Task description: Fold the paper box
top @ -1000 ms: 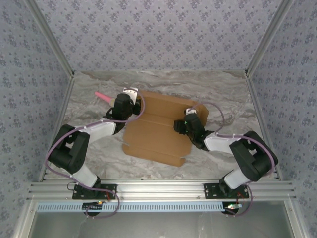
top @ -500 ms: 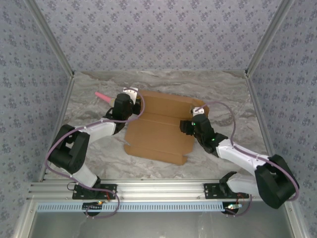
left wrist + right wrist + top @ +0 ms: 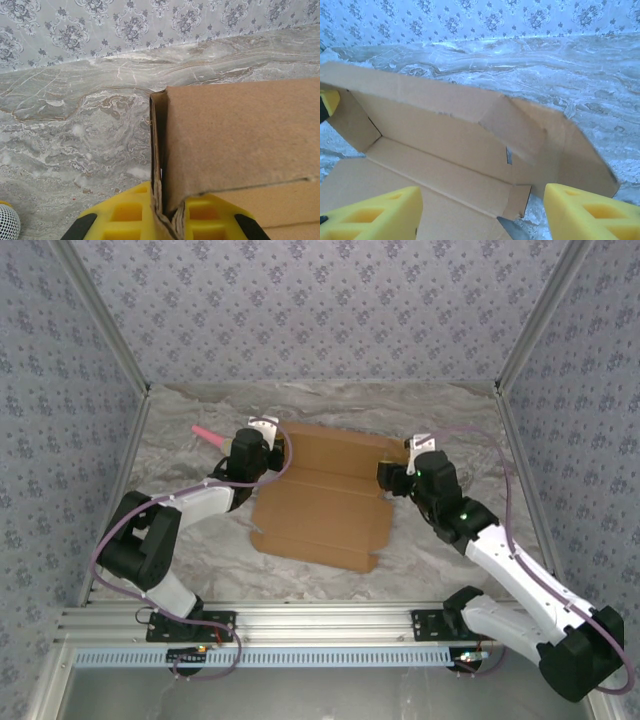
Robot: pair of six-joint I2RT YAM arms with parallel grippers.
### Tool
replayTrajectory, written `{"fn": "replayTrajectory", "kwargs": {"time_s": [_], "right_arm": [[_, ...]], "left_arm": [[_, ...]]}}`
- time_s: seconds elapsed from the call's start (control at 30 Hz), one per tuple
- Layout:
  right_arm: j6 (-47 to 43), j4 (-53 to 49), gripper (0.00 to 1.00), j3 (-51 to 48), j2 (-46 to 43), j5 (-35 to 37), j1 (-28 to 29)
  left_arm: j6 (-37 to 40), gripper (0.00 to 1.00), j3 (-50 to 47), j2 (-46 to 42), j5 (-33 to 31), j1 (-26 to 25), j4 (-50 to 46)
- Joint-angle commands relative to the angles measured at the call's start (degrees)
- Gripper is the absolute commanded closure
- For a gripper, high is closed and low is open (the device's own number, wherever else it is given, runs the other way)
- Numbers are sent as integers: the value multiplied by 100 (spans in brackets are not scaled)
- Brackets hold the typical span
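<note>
The paper box (image 3: 320, 505) lies mid-counter (image 3: 460, 420) between the two arms, its broad near panel flat and its far wall stood up. The left tool (image 3: 167, 220) is clamped on the far left corner, with cardboard pinched tight between its yellow fingers (image 3: 125, 220), pinning that wall upright. The right tool (image 3: 390, 476) sits at the box's right end, jaws spread wide, nothing in them. From its wrist view the right end flap (image 3: 570, 150) leans outward, only half raised, with a small tab (image 3: 512, 127) folded in beside it. By my read we're in the wall-raising step — right end to do. The next move calls for the right tool to catch that leaning flap and swing it upright against the far wall — with the left grip firm, or the wall may drop.
</note>
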Motion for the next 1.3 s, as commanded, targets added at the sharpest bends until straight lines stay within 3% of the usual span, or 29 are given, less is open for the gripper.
{"fn": "replayTrajectory", "kwargs": {"time_s": [0.0, 0.27, 0.63, 0.9, 1.27], "right_arm": [[-61, -666, 33, 583, 472, -474, -296], [184, -757, 33, 1379, 1675, -1000, -471], [614, 169, 38, 1248, 2395, -1819, -376], [276, -46, 37, 1118, 2149, -1411, -375], [-157, -1092, 27, 772, 1111, -679, -405]], "left_arm": [[-122, 97, 81, -47, -18, 15, 149], [-121, 97, 86, -29, -2, 18, 120], [-112, 97, 147, 64, 21, 15, 114], [-104, 97, 151, 75, 16, 15, 96], [-92, 97, 165, 135, -4, 33, 120]]}}
